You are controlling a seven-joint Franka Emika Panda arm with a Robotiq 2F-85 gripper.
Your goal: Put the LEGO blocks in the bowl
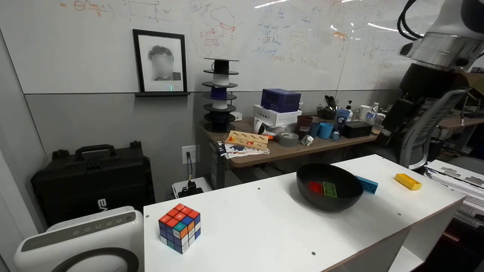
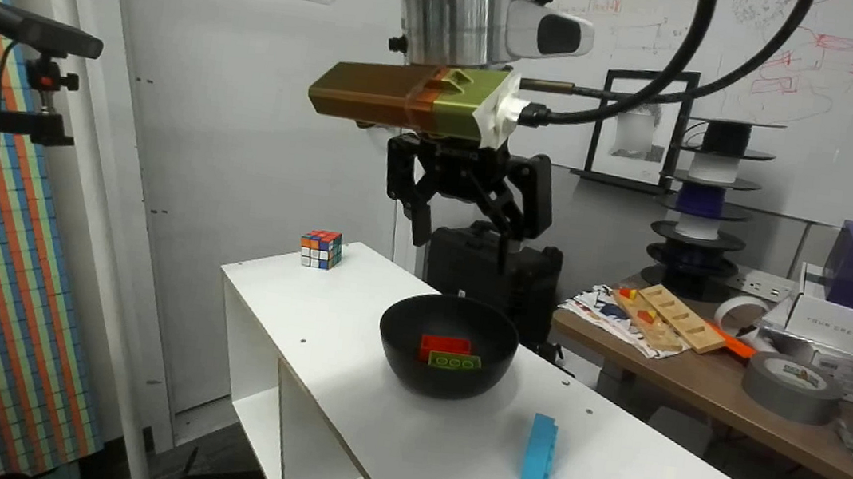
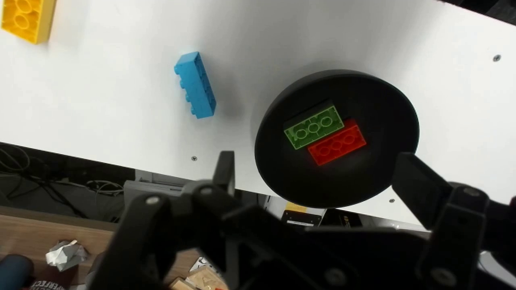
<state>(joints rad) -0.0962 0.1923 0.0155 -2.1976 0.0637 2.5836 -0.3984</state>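
Observation:
The black bowl (image 1: 321, 202) stands on the white table; it also shows in an exterior view (image 2: 442, 384) and in the wrist view (image 3: 322, 183). The red block (image 3: 338, 145) and the green block (image 3: 314, 127) lie side by side in it, hollow sides up. The blue block (image 3: 196, 85) rests on its long side on the table beside the bowl, also seen in an exterior view (image 2: 539, 452). The yellow block (image 1: 408, 181) lies farther off, cut by the corner of the wrist view (image 3: 27, 18). My gripper (image 2: 464, 244) is open and empty above the bowl.
A multicoloured puzzle cube (image 1: 179, 228) sits at the table's far end from the yellow block. A brown desk (image 1: 280, 153) with boxes, tape and cups stands along the table's side. A stack of spools (image 1: 220, 94) stands on that desk.

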